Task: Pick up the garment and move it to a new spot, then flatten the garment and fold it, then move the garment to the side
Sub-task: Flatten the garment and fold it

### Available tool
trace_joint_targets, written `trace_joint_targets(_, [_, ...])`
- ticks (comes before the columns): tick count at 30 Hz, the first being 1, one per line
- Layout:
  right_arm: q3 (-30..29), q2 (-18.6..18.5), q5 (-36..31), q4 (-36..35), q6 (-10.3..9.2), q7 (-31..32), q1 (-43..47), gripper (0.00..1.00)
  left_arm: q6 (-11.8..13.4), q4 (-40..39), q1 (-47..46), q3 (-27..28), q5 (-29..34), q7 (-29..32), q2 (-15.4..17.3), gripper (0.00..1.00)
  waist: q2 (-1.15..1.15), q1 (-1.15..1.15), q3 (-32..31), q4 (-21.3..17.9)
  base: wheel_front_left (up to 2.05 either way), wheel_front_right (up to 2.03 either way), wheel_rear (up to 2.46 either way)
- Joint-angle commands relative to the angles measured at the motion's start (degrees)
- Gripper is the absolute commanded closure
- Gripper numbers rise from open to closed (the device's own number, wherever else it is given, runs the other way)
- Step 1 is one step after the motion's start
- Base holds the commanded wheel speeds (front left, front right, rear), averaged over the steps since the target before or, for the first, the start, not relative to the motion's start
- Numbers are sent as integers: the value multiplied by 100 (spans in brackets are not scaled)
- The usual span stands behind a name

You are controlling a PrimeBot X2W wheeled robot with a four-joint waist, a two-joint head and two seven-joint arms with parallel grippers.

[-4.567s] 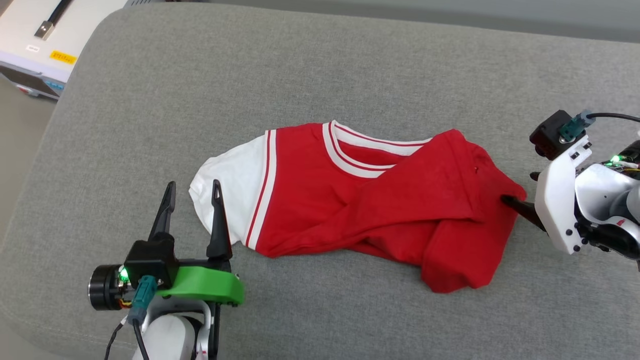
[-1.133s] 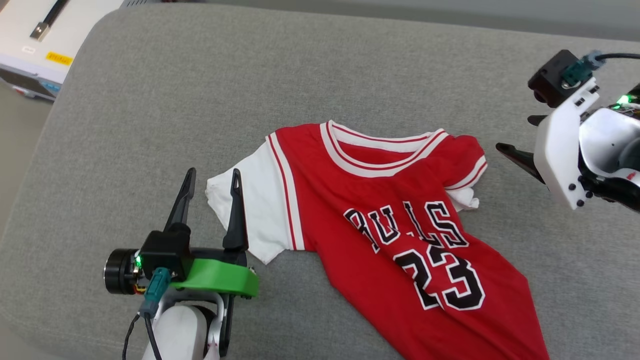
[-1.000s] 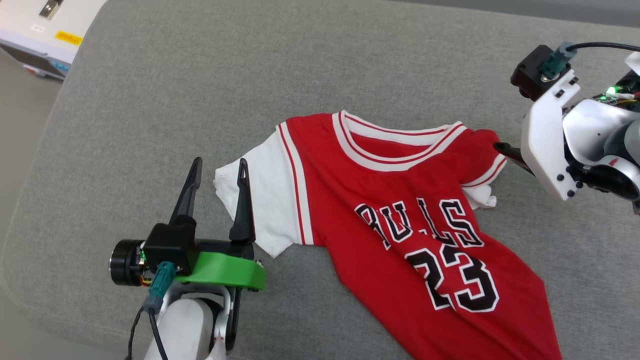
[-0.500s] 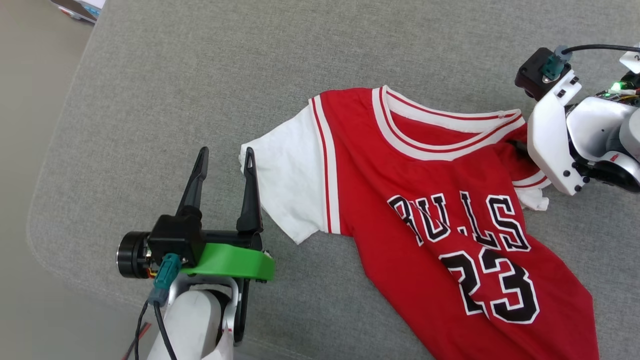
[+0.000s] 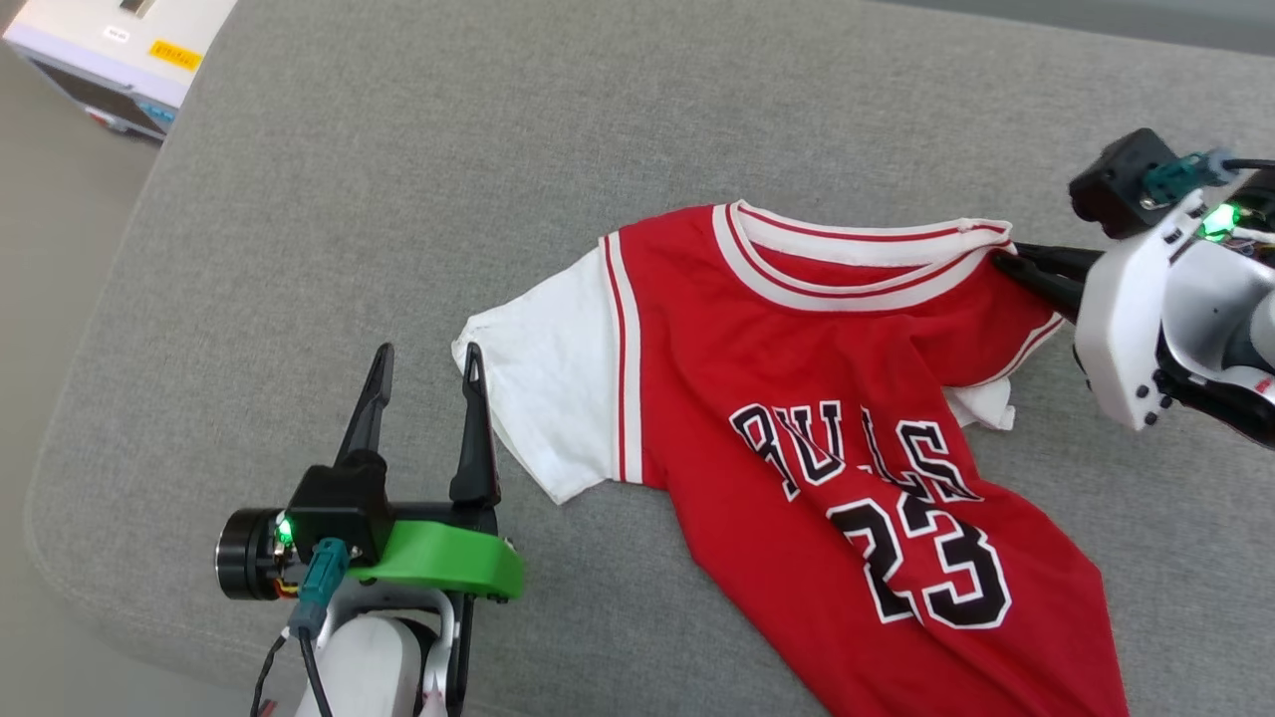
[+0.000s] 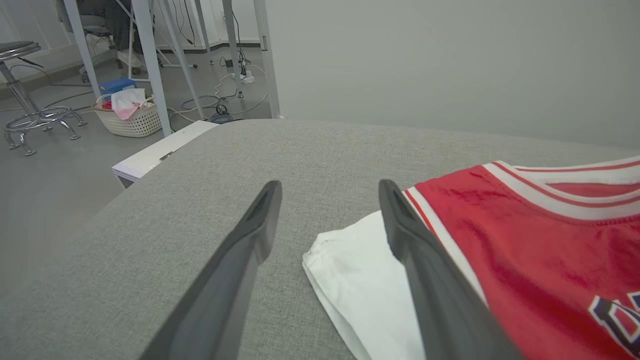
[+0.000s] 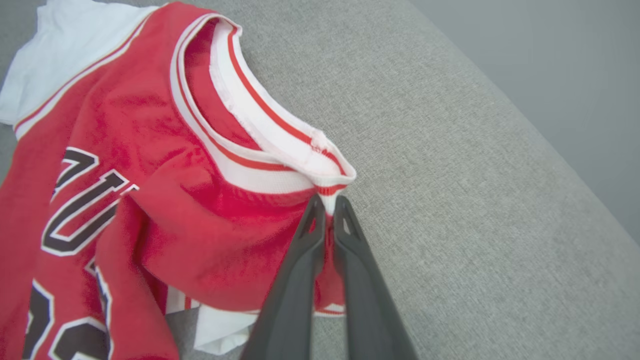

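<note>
Right gripper (image 7: 327, 204) has clamped the garment (image 5: 777, 358) at its collar edge.

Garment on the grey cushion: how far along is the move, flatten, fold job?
Done: red, white-sleeved jersey T-shirt lies print-up. In hand: right gripper, fingers shut on its collar end; left gripper open beside the flat sleeve. Left: smoothing the bunched sleeve, folding, moving aside.
</note>
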Motion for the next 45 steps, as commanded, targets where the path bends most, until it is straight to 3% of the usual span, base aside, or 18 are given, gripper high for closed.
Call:
trace_joint_targets(1, [-87,-156,85,-118,-4,-151,174,100,-52,16,100,37,73,-34,-21,0,0,-1,-446,-373,0,0,0])
trace_joint_targets(8, [-832,-1015,237,-743,-4,-614,1002,100,-148,11,403,144,144,-34,-21,0,0,-1,-767,-602,0,0,0])
trace_joint_targets(13, [-1689,-1493,197,-1031,-4,-710,1624,100,-187,6,531,193,179,-34,-21,0,0,-1,-871,-741,0,0,0])
trace_joint_targets(21, [-3220,-1761,-62,-1457,-4,-379,2320,100,-224,-7,517,123,186,-34,-21,0,0,-1,-839,-750,0,0,0])
trace_joint_targets(27, [-4032,-1424,-445,-1739,-4,245,2626,100,-176,-26,398,-9,75,-34,-21,0,0,-1,-609,-564,0,0,0])
trace_joint_targets(32, [-4249,-1008,-783,-1562,-4,794,2501,100,-122,-36,228,-140,-27,-34,-21,0,0,-1,-270,-349,0,0,0])
trace_joint_targets(38, [-3934,-436,-1174,-807,-4,1250,1764,100,-50,-68,-60,-267,-124,-34,-21,0,0,-1,189,-128,0,0,0])
trace_joint_targets(45, [-3275,290,-1511,709,-4,1362,859,100,10,-93,-321,-402,-217,-34,-21,0,0,-1,572,47,0,0,0])
